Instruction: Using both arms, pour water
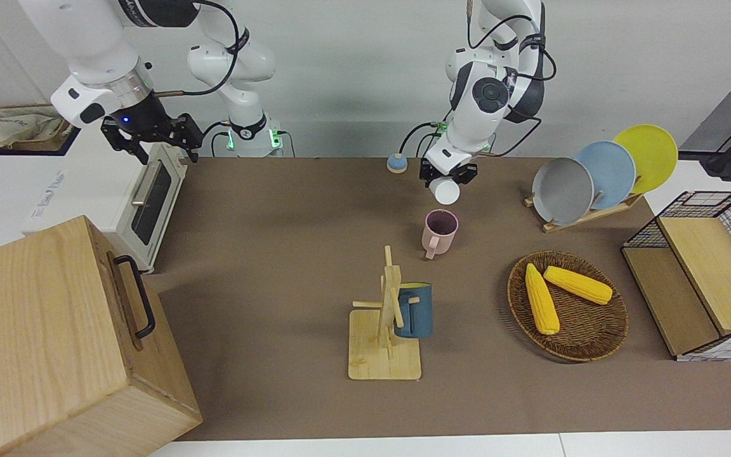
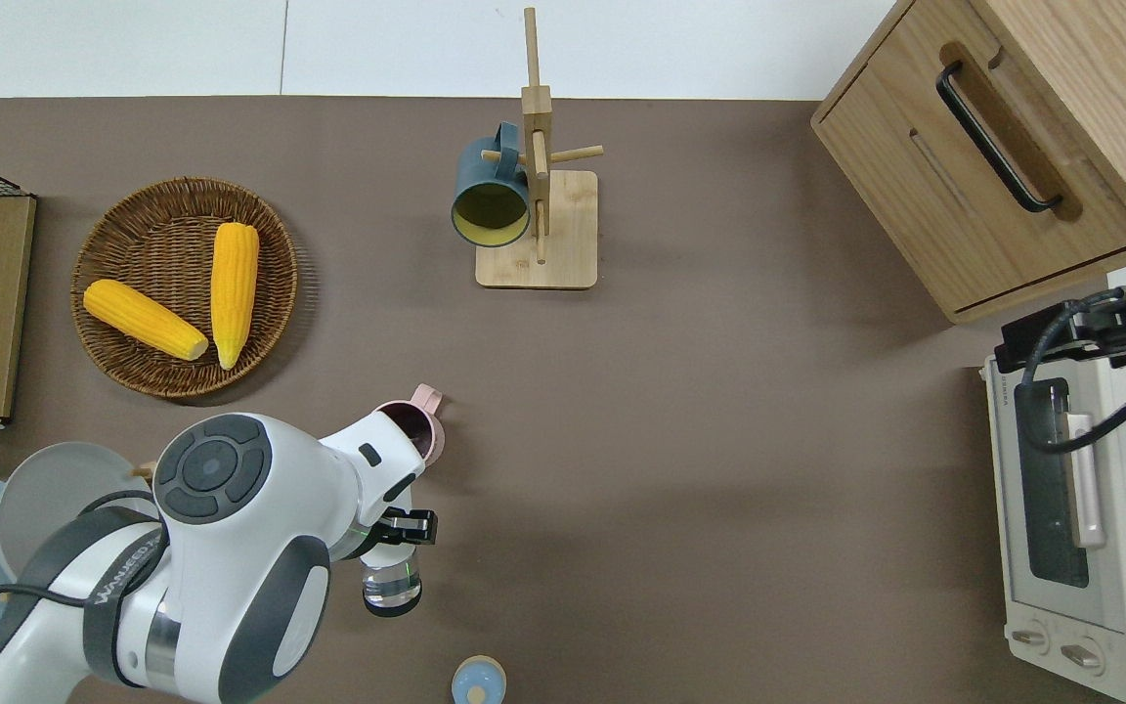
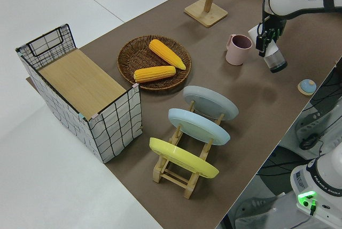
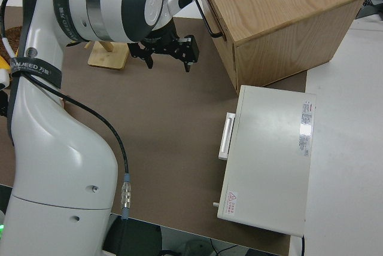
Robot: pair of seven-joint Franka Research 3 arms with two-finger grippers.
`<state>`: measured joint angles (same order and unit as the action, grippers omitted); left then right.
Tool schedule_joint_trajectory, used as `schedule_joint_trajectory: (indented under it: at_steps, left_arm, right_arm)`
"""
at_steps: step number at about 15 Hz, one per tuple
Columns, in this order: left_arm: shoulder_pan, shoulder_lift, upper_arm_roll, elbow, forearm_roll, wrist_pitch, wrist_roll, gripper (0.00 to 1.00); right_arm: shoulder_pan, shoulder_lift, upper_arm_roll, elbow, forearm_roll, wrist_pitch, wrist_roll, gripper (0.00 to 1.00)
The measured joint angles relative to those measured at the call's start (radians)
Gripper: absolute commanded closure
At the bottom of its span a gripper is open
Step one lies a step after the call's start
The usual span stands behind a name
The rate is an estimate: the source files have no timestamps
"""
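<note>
- My left gripper holds a white container with a clear section up in the air, jaws clamped on its sides. The overhead view puts it over bare table, just on the robots' side of the pink mug.
- The step in hand, as I judge it, is bringing the container over the mug and tipping. I would line the container's lip up over the mug's mouth first, then roll the wrist slowly so the stream lands inside.
- The mug stands upright and free, handle pointing away from the robots. Nothing steadies it, so I must not nudge it.
- The right gripper hangs over the toaster oven with jaws apart, holding nothing.
- The overhead view shows the container's clear section and dark end; the front view shows only its pale base.
- The left side view shows the container tilted and clear of the table, with a gap to the mug.
- The right side and front views show the right jaws plainly spread.
</note>
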<state>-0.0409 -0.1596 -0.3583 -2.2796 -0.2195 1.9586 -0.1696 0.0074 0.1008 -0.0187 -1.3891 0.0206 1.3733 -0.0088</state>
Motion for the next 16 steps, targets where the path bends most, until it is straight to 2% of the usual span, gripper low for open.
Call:
schedule_joint_trajectory:
  at_steps: [12, 16]
  left_arm:
    - [0.002, 0.0, 0.001, 0.013, 0.0, -0.011, 0.0, 1.0]
    - [0.009, 0.005, 0.003, 0.05, 0.005, -0.069, -0.001, 1.0]
  right_arm:
    - [0.0, 0.0, 0.0, 0.0, 0.0, 0.0, 0.0, 0.007]
    - [0.0, 0.0, 0.0, 0.0, 0.0, 0.0, 0.0, 0.007]
